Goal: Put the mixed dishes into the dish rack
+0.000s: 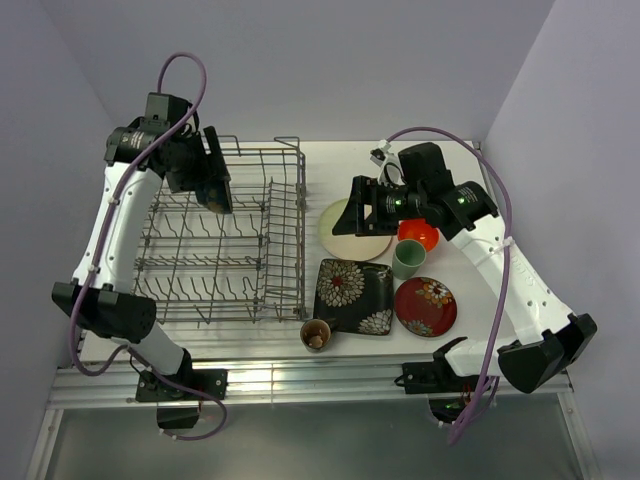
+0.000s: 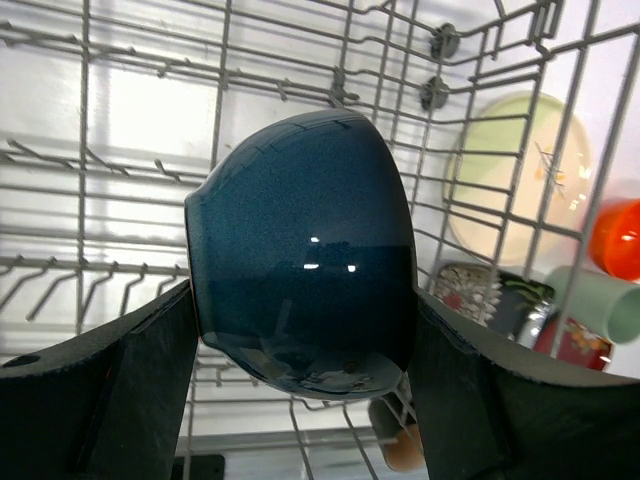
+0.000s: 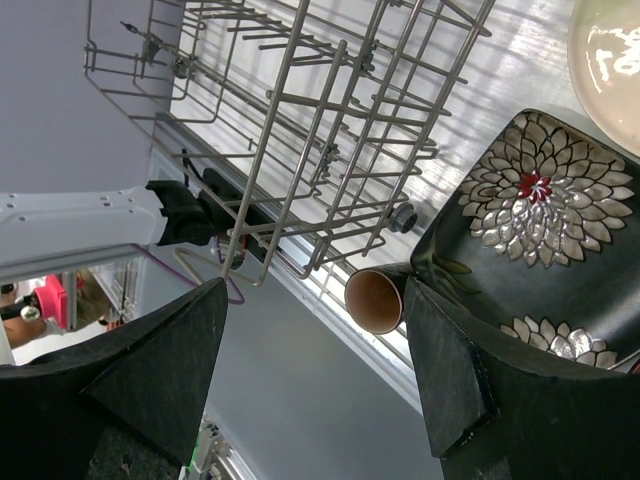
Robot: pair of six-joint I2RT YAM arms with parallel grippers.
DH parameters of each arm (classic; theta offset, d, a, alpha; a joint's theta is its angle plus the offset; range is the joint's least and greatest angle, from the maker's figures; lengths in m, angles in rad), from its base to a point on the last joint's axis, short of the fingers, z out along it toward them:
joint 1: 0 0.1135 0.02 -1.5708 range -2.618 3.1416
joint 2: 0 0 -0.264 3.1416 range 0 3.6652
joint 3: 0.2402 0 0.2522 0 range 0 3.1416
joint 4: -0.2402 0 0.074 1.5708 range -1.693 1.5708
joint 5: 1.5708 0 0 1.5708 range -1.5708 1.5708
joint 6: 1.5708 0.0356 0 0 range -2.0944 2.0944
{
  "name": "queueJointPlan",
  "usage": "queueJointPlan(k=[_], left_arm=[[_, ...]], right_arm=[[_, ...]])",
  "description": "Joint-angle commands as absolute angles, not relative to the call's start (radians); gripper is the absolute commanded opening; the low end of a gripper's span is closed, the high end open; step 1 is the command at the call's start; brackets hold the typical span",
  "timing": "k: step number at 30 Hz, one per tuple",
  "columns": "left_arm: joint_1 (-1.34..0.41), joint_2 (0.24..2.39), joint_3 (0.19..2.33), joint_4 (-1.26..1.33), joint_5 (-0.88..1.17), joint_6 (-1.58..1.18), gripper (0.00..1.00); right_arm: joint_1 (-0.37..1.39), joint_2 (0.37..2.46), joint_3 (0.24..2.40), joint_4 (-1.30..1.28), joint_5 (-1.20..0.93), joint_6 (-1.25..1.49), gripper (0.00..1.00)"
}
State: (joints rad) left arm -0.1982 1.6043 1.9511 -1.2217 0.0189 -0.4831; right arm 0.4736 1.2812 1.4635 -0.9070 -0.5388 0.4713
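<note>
One dark blue bowl (image 2: 300,250) clamped in left end effector (image 2: 302,300) over dish rack (image 1: 288,250) | right end effector (image 3: 315,300) wide, unladen

Lab test booth: bare lavender walls (image 1: 330,60), white table (image 1: 335,162), aluminium frame (image 1: 300,385).

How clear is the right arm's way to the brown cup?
Probably yes: the right gripper is open and empty, and nothing covers the brown cup, though the dish rack and black square plate crowd it.

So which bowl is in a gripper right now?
The dark blue bowl, held by the left gripper over the dish rack; the orange bowl sits on the table beside the green cup.
</note>
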Motion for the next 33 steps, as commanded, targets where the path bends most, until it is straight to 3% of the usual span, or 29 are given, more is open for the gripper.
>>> queueJointPlan(k=[1, 33], left_arm=[[-0.213, 1.623, 2.042, -1.130, -0.044, -0.417, 0.00], [-0.407, 1.873, 2.094, -1.152, -0.304, -0.446, 0.00]], right_arm=[[0.482, 1.255, 1.460, -0.907, -0.526, 0.443, 0.78], [0.468, 1.247, 1.462, -0.933, -0.471, 0.425, 0.79]])
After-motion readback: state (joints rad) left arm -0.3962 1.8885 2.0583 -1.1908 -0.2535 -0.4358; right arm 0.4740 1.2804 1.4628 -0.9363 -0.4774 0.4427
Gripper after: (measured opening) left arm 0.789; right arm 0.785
